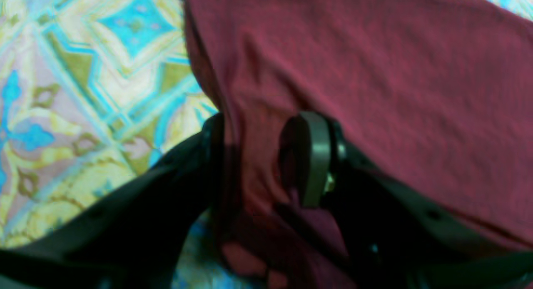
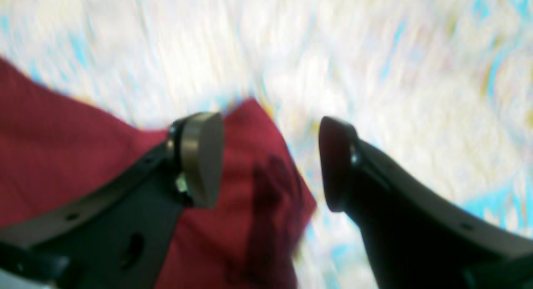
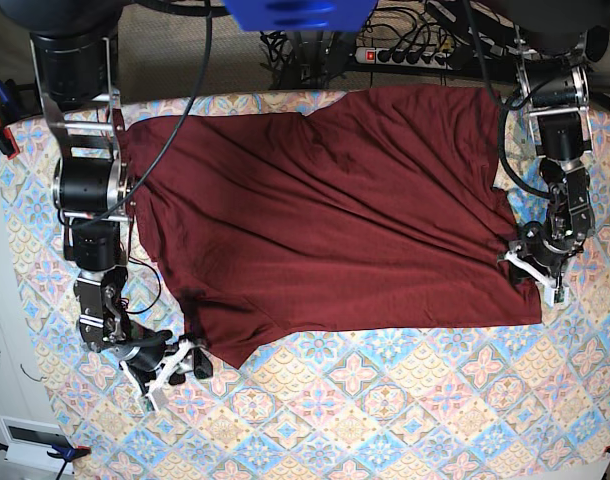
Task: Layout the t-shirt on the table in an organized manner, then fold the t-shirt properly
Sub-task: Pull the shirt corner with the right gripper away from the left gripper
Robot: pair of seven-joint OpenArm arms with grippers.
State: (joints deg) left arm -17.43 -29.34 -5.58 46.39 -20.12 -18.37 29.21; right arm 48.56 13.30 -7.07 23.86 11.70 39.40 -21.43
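The dark maroon t-shirt point(image 3: 335, 220) lies spread across the far half of the patterned table point(image 3: 385, 400), with wrinkles running diagonally. At the shirt's right hem corner, my left gripper point(image 3: 530, 268) is low on the cloth. In the left wrist view a fold of the t-shirt point(image 1: 374, 72) runs between the parted jaws of the left gripper point(image 1: 262, 147), above the table point(image 1: 83, 93). My right gripper point(image 3: 180, 362) sits at the shirt's near-left point. In the right wrist view the right gripper point(image 2: 268, 155) stands wide open over a loose corner of the t-shirt point(image 2: 62, 147) and the blurred table point(image 2: 416, 93).
A power strip and tangled cables point(image 3: 405, 55) run along the table's far edge. A blue part point(image 3: 295, 12) hangs at the top centre. Both arm bases point(image 3: 80, 120) stand at the far corners. A white box point(image 3: 35, 435) sits off the table's near-left corner.
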